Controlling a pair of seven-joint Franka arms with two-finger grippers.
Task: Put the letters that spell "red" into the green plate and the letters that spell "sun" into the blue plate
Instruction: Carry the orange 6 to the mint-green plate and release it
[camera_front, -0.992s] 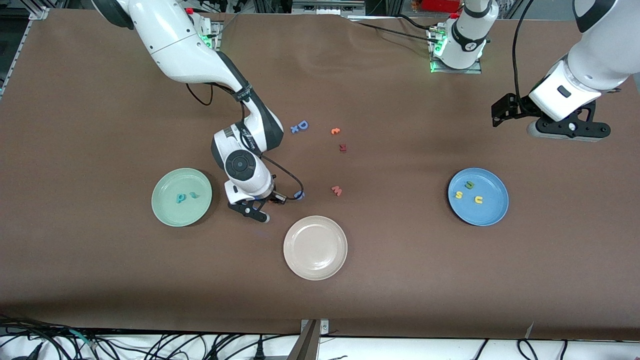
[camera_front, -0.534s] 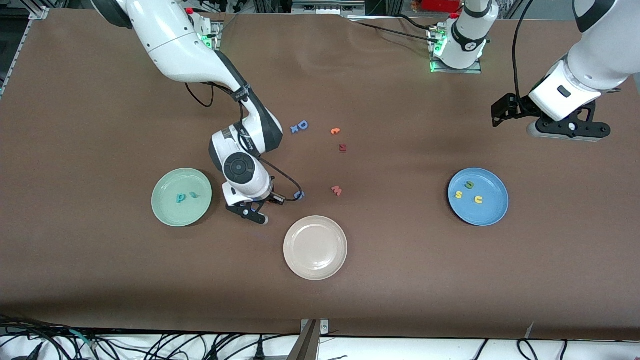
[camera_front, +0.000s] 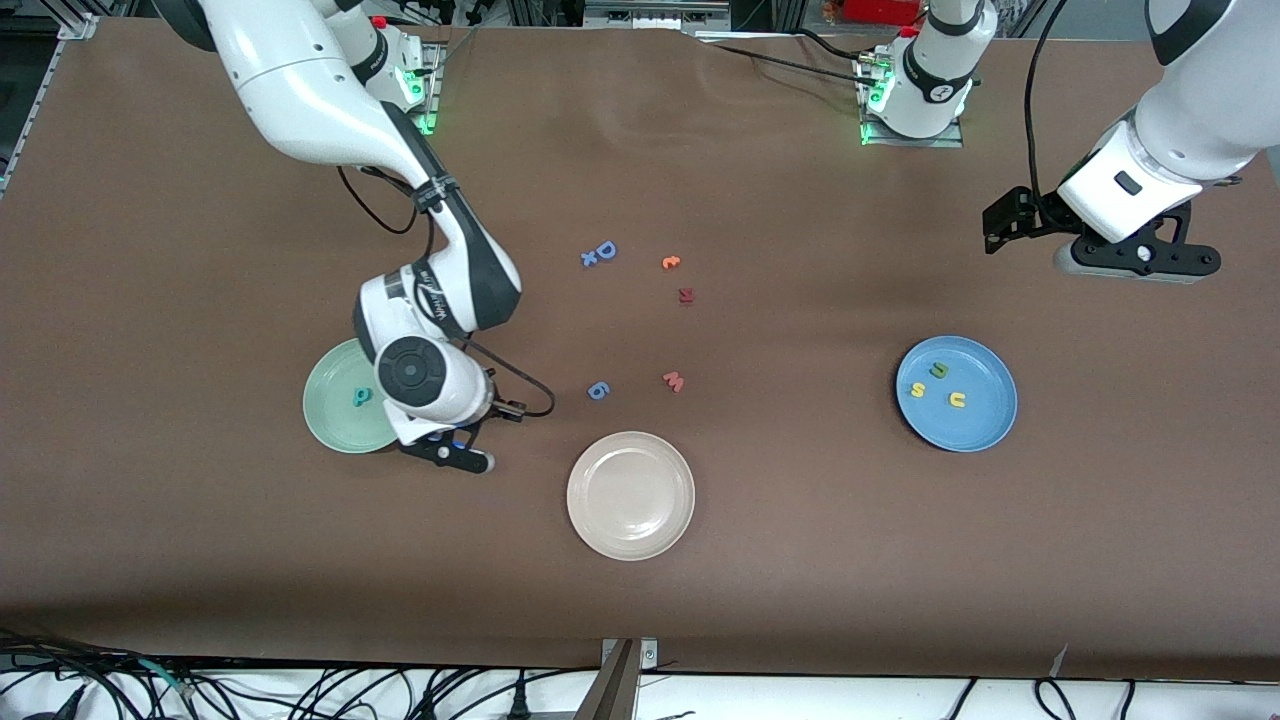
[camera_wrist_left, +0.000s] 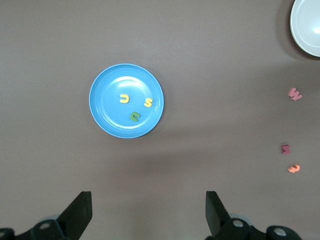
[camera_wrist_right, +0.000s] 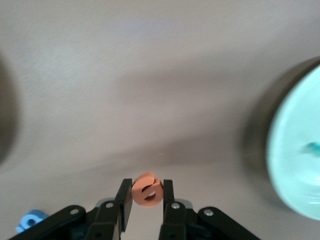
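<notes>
While the left arm waits up near its own end of the desk, its gripper (camera_wrist_left: 147, 215) hangs w/ fingers spread wide, holding nothing. Below it sits the blue plate (camera_front: 990, 428), w/ the yellow "s" (camera_front: 917, 390), yellow "u" (camera_front: 957, 400) & olive "n" (camera_front: 939, 370) all lying in it, apart from each other.

Right arm reaches out over the desk — its gripper (camera_wrist_right: 145, 200) is clamped on the orange "e" (camera_wrist_right: 146, 190), pinched between both fingers, up in the air just off the rim of the green plate (camera_front: 325, 420) on the side toward the beige-white plate (camera_front: 630, 495). Teal "d" (camera_front: 361, 397) lies in the green plate; the arm's wrist covers part of that plate, so can't tell what else is in there.

Loose on the desk around its middle: blue "6" (camera_front: 597, 390) & pink "w" (camera_front: 674, 381) side by side, apart, just farther from the front camera than the beige-white plate. Farther still — a dark red letter (camera_front: 686, 295), an orange letter (camera_front: 671, 262), and the big blue "D" (camera_front: 605, 250) touching a small blue "x" (camera_front: 589, 259).
</notes>
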